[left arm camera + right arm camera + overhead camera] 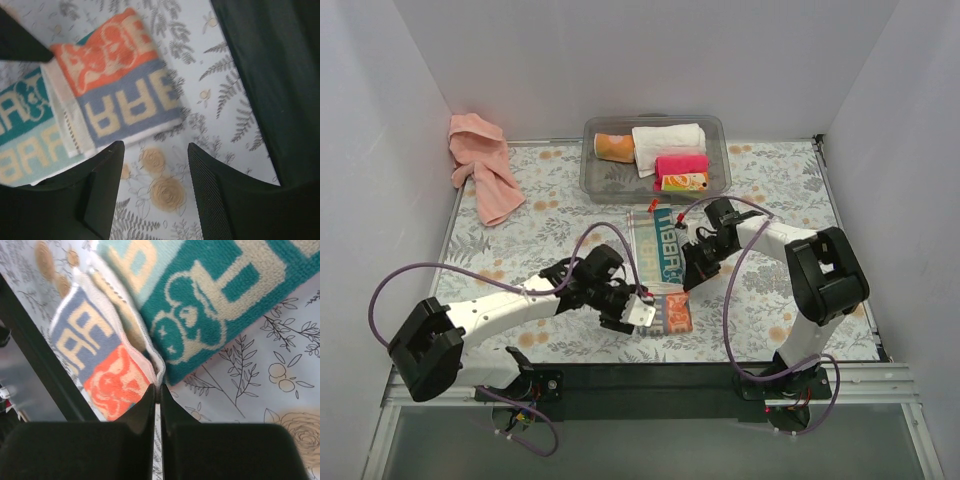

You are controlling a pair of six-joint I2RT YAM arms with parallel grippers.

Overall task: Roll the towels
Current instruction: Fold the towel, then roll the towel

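Observation:
The small teal-red-white patterned cloth (pixel 658 258) lies mid-table, its near end folded over so that an orange and blue panel (pixel 673 313) faces up. My right gripper (pixel 693 277) is shut on the cloth's white hem at its right edge, where the fold lifts (pixel 157 386). My left gripper (pixel 641 313) is open and empty just left of the folded end. In the left wrist view the cloth (pixel 115 85) lies beyond my left gripper (pixel 155 150), which is over bare table. The salmon-pink towel (pixel 480 165) lies crumpled at the back left against the wall.
A clear plastic bin (pixel 595 178) at the back centre holds a white rolled towel (pixel 668 140), a hot-pink roll (pixel 681 165) and a tan roll (pixel 615 146). The table has a floral cover (pixel 550 215). White walls enclose the left, back and right.

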